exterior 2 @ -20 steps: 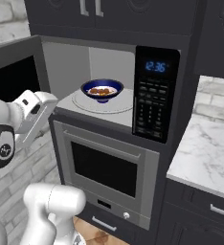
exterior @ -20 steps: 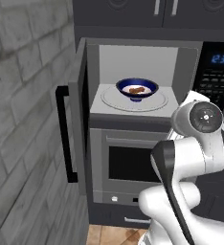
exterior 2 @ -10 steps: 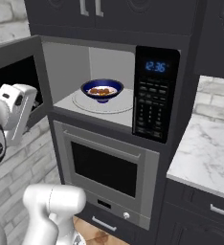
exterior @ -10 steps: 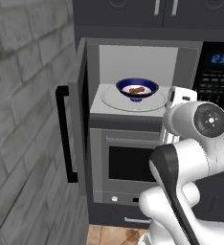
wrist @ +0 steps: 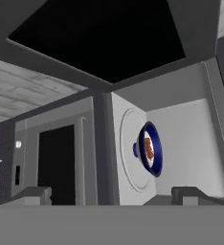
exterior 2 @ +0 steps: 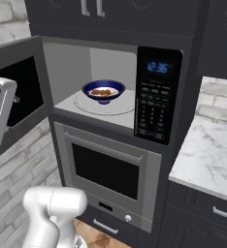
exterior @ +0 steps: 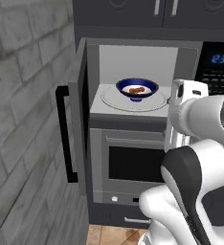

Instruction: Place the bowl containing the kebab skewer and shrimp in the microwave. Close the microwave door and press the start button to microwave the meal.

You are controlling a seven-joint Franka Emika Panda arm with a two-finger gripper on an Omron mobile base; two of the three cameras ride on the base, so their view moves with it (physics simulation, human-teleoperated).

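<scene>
Already the bowl (exterior: 137, 89) sat inside the microwave (exterior 2: 105, 104); its stiff, hinged door (exterior: 75, 129) would swing easily if pushed, and the empty hand (wrist: 109, 194) was spread wide.

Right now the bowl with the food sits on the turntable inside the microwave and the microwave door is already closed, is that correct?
Not quite. The bowl does sit on the turntable inside the microwave, but the microwave door stands wide open, swung out to the left, as the left base view shows.
</scene>
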